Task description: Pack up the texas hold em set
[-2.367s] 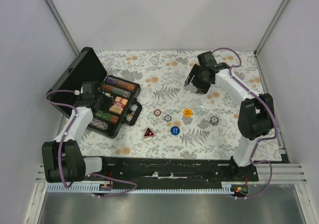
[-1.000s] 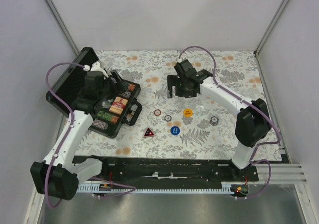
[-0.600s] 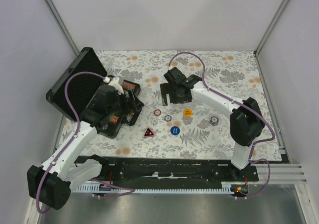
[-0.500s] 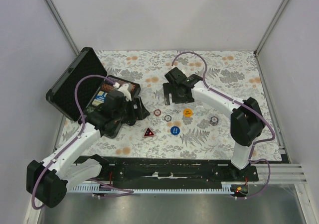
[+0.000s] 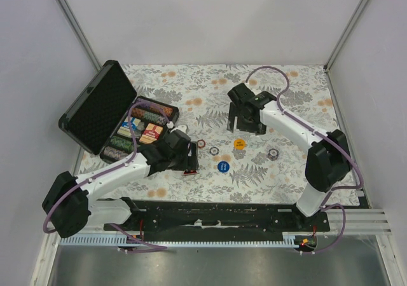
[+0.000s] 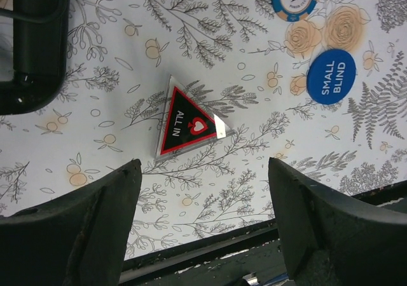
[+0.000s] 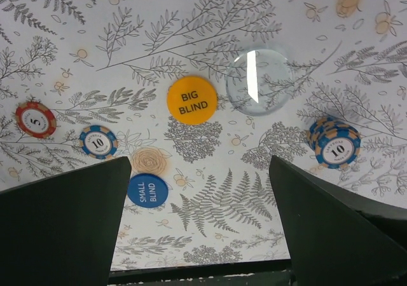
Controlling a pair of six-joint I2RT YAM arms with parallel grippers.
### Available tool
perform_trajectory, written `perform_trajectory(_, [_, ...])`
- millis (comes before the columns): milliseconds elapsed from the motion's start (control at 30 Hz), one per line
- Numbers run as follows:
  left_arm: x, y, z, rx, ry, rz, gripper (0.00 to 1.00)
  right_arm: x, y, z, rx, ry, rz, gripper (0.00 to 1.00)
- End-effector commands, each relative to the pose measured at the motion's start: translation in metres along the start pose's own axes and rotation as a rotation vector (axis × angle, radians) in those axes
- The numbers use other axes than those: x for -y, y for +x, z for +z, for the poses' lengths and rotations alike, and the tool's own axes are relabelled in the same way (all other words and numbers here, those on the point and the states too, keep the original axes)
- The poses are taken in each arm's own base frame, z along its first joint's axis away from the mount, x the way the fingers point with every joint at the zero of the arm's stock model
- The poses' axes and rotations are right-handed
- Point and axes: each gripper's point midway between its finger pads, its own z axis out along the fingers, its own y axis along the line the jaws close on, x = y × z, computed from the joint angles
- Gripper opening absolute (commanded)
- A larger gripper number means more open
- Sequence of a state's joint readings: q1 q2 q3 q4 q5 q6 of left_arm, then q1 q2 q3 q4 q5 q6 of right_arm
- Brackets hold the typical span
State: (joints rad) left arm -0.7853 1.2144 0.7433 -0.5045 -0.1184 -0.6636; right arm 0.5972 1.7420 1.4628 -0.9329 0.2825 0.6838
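The left gripper (image 6: 202, 166) hangs with its dark fingers (image 6: 82, 217) spread wide and empty. They straddle the dark triangular plastic marker (image 6: 186, 124) with its red border and ALL IN lettering, which lies flat on the floral-printed table cover (image 6: 254, 190), near the open black hard-shell case (image 5: 95, 108). The risk, as I judge it, is that the marker is thin and flat, so closing pads may skid over it or ride up its slanted edges and flick it away — perhaps into the round blue SMALL BLIND button (image 6: 331, 76). Its lettered edge runs across the line between the fingers, and the opposite corner points toward the finger on the blue button's side. Being nearly equal-sided, it has no marked long axis. The right gripper (image 7: 200, 171) — equally wide and empty — hovers over the round orange BIG BLIND button (image 7: 191, 100).
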Motion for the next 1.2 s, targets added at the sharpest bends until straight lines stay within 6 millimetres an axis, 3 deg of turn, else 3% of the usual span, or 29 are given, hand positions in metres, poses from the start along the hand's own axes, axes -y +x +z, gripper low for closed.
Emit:
perform_trajectory(0, [-0.008,-0.004,0.0,0.052,-0.105,-0.146,0.87,0.017,0.001,-0.018,0.026,0.02,0.059,0.98])
perform_trajectory(267, [-0.01,0.004,-0.005,0.061,-0.136,-0.285,0.87,0.022,0.005,-0.03,0.005,-0.028,0.069,0.98])
perform_trajectory(633, [-0.02,0.032,0.0,0.037,-0.265,-0.44,0.88,0.034,0.003,-0.052,0.022,-0.053,0.017,0.98])
perform_trajectory(900, [-0.027,0.044,0.0,0.0,-0.326,-0.415,0.9,0.039,0.015,-0.057,0.012,-0.074,0.028,0.98])
perform_trajectory(1167, [-0.019,0.042,0.008,-0.006,-0.306,-0.413,0.92,0.047,0.025,-0.056,0.011,-0.066,0.039,0.98])
